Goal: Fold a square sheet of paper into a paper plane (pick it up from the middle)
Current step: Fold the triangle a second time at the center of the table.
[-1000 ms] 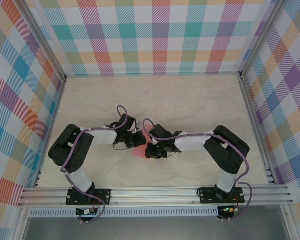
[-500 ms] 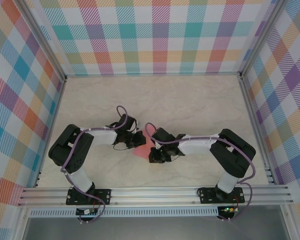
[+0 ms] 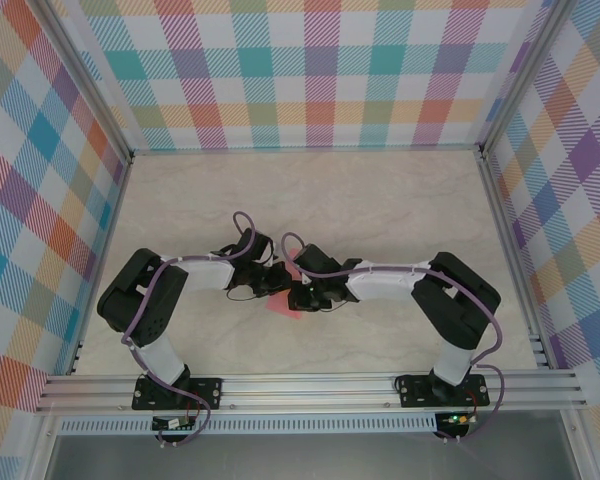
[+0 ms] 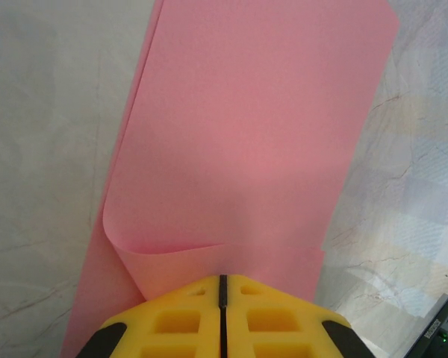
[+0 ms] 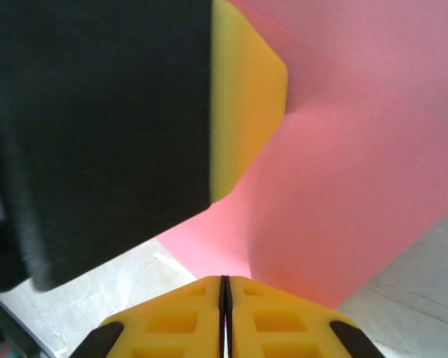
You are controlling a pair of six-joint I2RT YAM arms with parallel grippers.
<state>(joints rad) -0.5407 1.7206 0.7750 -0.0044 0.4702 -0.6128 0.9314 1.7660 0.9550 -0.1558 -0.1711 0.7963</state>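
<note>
**Counter** [image 3: 380, 210]: smooth marble-look top, and nothing pins the work down. Risk: if either arm drags sideways, the paper slides instead of creasing.

**Left arm** [image 3: 195, 268], **right arm** [image 3: 390, 280]: the wrists meet nose to nose at mid-counter, towards the near edge. In the right wrist view the left tool's black-and-yellow body sits just ahead of the right fingertips. Risk: any closer approach knocks the two together.

**Square sheet of paper** [image 4: 246, 134]: salmon-pink, lying on the counter between the two tools. It is doubled over so that two layers show. The left edges are not quite aligned, and the upper layer bulges rather than lying flat. Risk: the fold sets crooked, and the error carries into every later fold of the plane.

**Left tool** [image 4: 222, 287]: clenched, pads together. It looks to be pinching the near edge of the lifted layer.

**Right tool** [image 5: 225, 287]: clenched likewise. A ridge in the paper runs into its tips, so I judge it is nipping the sheet too. Risk: with two grips on one thin sheet, opposed pulls could tear it, or the ridge could harden into a stray crease.

**Curl** [image 4: 108, 224]: a soft roll at the layer's left corner, not yet a crease. Risk: if the layer is released before it is pressed, it springs open.
</note>
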